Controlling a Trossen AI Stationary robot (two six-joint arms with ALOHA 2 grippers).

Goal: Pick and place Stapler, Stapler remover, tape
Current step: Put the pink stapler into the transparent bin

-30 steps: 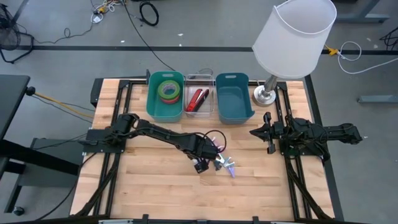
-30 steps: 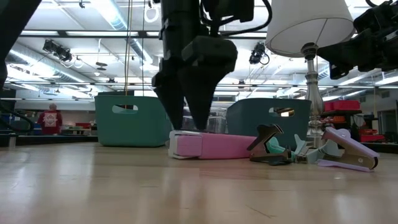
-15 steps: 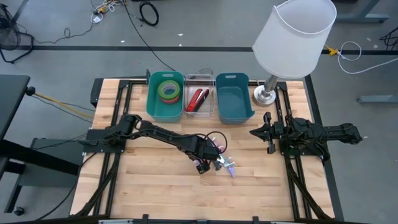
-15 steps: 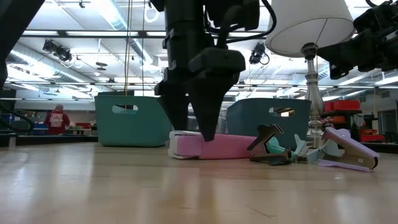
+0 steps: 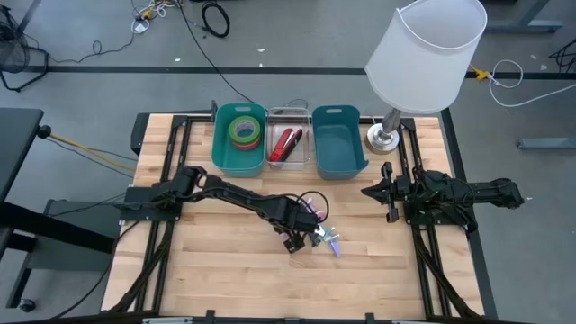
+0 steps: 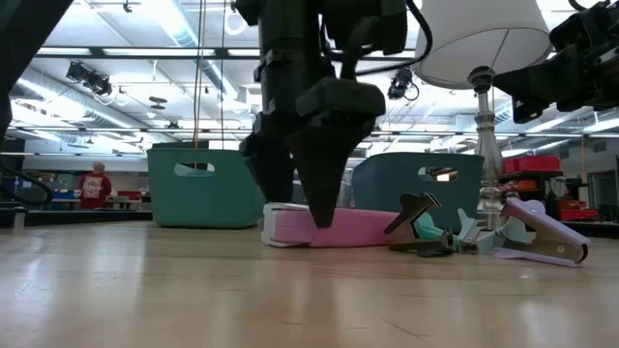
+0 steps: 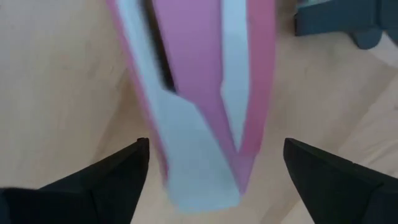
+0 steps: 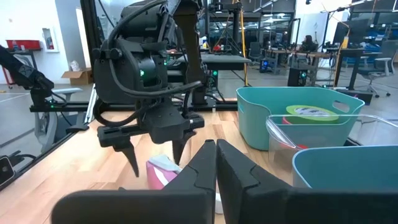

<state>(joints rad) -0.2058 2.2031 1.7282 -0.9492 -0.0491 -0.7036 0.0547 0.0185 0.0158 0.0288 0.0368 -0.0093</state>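
Wooden slats of the table point(image 5: 225, 261) run bare under the left gripper point(image 5: 299, 236), which stands low near the middle of the board with its 2 fingers spread wide on either side of one end of the pink stapler point(image 6: 334, 228). In the left wrist view each dark fingertip point(image 7: 118, 171) sits clear of the stapler's point(image 7: 199, 93) edges, with bare wood showing in the gaps, so nothing is clamped. The stapler lies flat on the board.

Just right of the stapler lie 3 staple removers, touching or nearly so: a dark one, a teal one point(image 6: 424, 230) and a lilac one point(image 6: 542, 237). From above they show as a small cluster point(image 5: 329, 239) at the gripper's right side. The near half of the table, in front of this cluster, is open wood.

Along the far edge stand 3 bins in a row. The left teal bin point(image 5: 239, 162) holds rolls of tape point(image 5: 243, 131); the clear middle bin point(image 5: 289, 115) holds a red stapler point(image 5: 286, 144); the right teal bin point(image 5: 338, 160) shows only its floor. A lamp point(image 5: 423, 54) with a white shade stands at the far right corner, its base just right of that bin.

The right gripper point(image 5: 371, 191) waits over the table's right side, well apart from the cluster, its fingers point(image 8: 214, 168) pressed together on nothing.
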